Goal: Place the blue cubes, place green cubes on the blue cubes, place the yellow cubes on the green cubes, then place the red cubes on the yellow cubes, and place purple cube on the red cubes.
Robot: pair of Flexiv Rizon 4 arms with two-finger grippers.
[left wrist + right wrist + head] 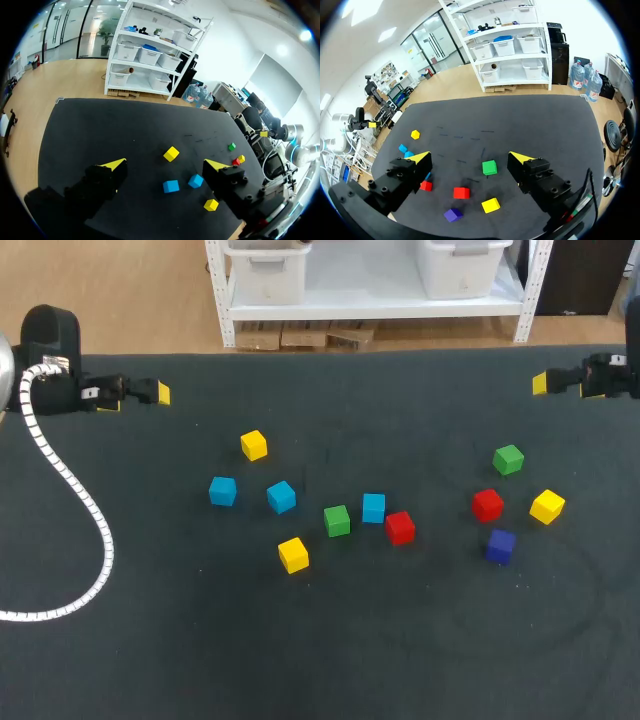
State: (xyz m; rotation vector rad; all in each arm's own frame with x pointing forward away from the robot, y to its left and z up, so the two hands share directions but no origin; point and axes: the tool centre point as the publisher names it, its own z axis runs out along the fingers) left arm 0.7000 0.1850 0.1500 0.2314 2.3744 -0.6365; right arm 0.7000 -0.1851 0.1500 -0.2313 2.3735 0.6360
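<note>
Right wrist view: green cube [489, 167] ahead of right hand [470, 157].

**No legible writing**

No word, number, label or sign can be read in any of the three views. The cubes [337, 521] show plain coloured faces, and the dark table [150, 660] carries no print that can be made out.
</note>
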